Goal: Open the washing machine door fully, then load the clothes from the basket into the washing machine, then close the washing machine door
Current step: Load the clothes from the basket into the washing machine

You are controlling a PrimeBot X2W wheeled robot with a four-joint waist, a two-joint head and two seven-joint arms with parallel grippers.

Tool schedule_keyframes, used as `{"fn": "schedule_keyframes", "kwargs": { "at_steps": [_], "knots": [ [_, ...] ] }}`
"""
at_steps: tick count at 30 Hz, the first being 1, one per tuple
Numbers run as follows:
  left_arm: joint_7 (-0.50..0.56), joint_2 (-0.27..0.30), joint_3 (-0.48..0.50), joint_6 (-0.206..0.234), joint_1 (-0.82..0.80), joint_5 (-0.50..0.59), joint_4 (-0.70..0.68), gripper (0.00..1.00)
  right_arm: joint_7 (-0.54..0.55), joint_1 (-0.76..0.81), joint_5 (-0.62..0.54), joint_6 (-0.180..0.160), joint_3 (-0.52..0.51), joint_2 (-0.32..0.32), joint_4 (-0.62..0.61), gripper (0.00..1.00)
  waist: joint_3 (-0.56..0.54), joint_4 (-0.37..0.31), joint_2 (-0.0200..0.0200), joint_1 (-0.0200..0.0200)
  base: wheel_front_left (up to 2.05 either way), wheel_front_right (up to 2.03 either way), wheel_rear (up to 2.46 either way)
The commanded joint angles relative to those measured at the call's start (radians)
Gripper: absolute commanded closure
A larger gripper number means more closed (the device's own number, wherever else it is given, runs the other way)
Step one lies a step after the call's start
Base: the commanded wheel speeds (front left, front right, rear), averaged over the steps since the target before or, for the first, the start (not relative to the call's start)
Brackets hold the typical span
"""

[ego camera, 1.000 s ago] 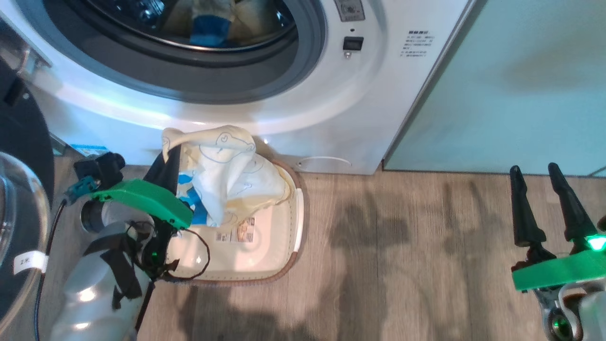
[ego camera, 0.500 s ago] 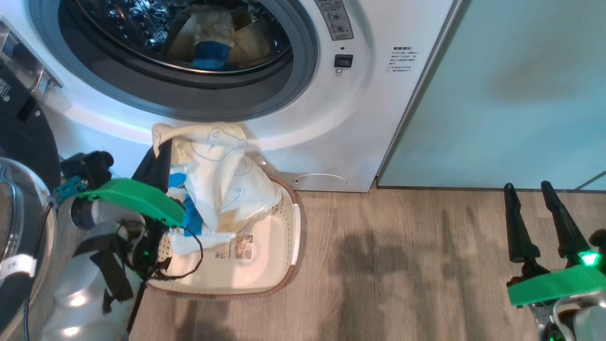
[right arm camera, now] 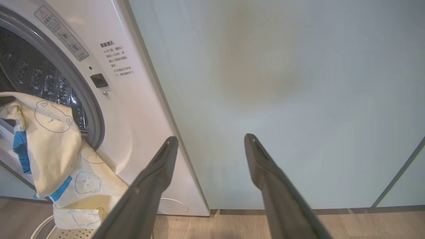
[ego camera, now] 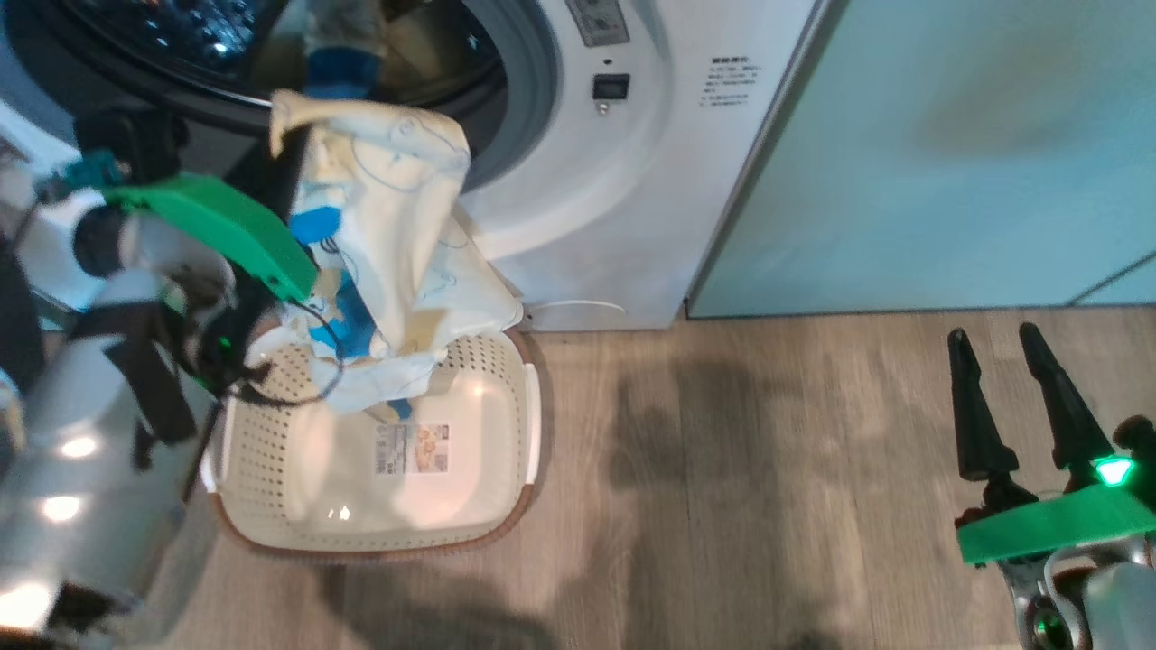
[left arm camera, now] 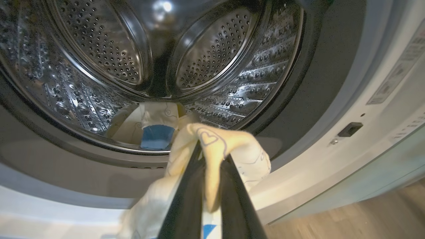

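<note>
Hoisted higher, clothes (ego camera: 388, 208) are riding the clamped left tool (left arm camera: 212, 158) toward the washing machine (ego camera: 623, 181); right tool (ego camera: 993, 332) is idling, spread, empty.

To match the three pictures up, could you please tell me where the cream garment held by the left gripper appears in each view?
Head view: cream garment upper left, hanging over the basket.
Left wrist view: garment bottom centre, pinched by the left gripper.
Right wrist view: garment at the left edge, against the washing machine.
Shared landmark: the black latch slot right of the machine's opening.
</note>
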Motion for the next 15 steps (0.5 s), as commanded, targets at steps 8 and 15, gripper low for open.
{"fn": "schedule_keyframes", "kwargs": {
  "at_steps": [8,15],
  "knots": [
    [0.064,0.103,0.029,0.002,-0.229,-0.031,0.056,1.00,-0.007,-0.065,0.012,0.004,0.015,0.008,-0.045,0.00,0.121,-0.059,-0.0001,-0.0001,0.00,0.00,0.00],
    [0.057,0.168,0.078,0.011,-0.346,-0.043,0.127,1.00,-0.007,-0.114,0.019,0.004,0.031,0.025,-0.044,0.00,0.202,-0.127,-0.0001,-0.0001,0.00,0.00,0.00]
  ]
}}
